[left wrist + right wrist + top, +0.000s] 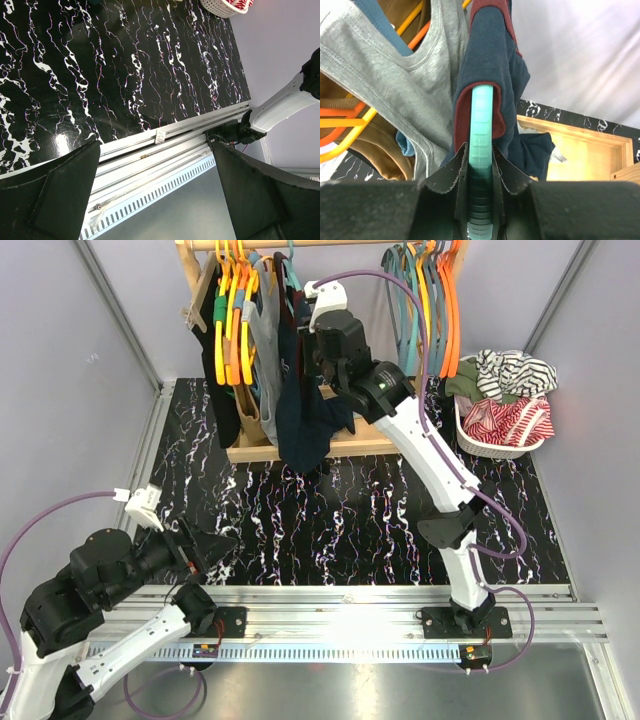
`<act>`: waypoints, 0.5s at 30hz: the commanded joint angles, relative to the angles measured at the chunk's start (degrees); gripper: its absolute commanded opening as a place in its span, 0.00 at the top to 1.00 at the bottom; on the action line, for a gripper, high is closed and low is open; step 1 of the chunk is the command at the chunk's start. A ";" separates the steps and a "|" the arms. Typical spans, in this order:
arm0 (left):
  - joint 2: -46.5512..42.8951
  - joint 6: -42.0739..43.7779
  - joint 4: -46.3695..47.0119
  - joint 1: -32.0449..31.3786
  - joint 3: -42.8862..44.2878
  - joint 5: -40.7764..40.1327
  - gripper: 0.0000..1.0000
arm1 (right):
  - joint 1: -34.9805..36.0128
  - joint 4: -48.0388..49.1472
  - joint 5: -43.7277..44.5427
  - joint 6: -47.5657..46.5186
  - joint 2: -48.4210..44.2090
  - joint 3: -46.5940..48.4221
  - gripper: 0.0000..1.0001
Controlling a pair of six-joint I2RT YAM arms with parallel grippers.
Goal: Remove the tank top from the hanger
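Observation:
A navy tank top with maroon trim hangs on a teal hanger at the wooden rack. In the right wrist view the navy top drapes over the hanger arm. My right gripper is shut on the teal hanger's arm, just below the top's armhole; it also shows in the top view, up among the hanging clothes. My left gripper is open and empty, high over the near left of the table; the left wrist view shows it above the aluminium rail.
A grey tank top and brown garments on orange hangers hang left of the navy one. Empty teal and orange hangers hang at the rack's right. A white basket of striped clothes stands at the back right. The wooden rack base lies below.

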 commanded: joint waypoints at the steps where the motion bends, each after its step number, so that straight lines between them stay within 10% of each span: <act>1: -0.60 -0.79 1.86 0.09 0.57 -0.92 0.01 | -1.70 5.57 -4.08 -0.19 -6.54 -2.35 1.00; 15: 2.47 1.05 3.17 0.00 3.12 0.22 0.01 | -6.45 22.28 -6.56 2.02 -22.45 -21.31 1.00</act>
